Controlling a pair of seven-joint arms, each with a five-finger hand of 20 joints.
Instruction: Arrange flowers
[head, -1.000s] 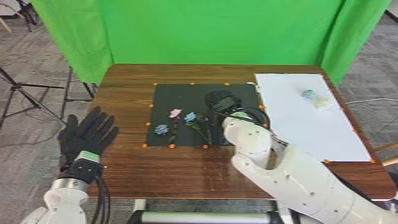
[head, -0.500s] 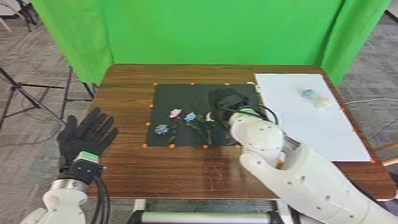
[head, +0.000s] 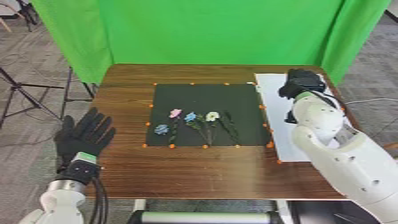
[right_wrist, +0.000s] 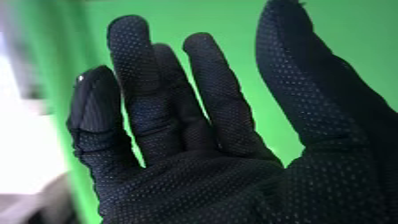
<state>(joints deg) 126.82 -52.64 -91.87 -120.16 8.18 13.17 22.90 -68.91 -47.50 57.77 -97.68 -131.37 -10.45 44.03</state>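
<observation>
1. At the far left, the left hand (head: 80, 141) is held over the table's edge, its fingers spread and nothing gripped; by this hand no part seems to be taken in the work.
2. On to the black mat (head: 192, 94), where the blue flower (head: 161, 130) is seen first, laid low near the left border.
3. Beside it, the pink flower (head: 175, 113) is set with its bloom away from the robot and its stem run toward the near edge.
4. Next along, the light blue flower (head: 190, 116) is angled, its stem slanted rightward as the near edge is approached.
5. Then the white flower (head: 212, 116), its stem brought down close to that of its neighbour.
6. Last in the row, the green sprig (head: 230, 125) is laid lengthwise, tilted a little, its near end to the right; of everything seen on the mat, this is placed closest to the working hand.
7. And over the white sheet (head: 288, 145), the right hand (head: 303, 80) is held open and empty, thumb well apart from the fingers. The row is left to its left and nearer the robot. If another piece is wanted from the sheet, a descent is probably called for; what is covered by the hand cannot be told.
</observation>
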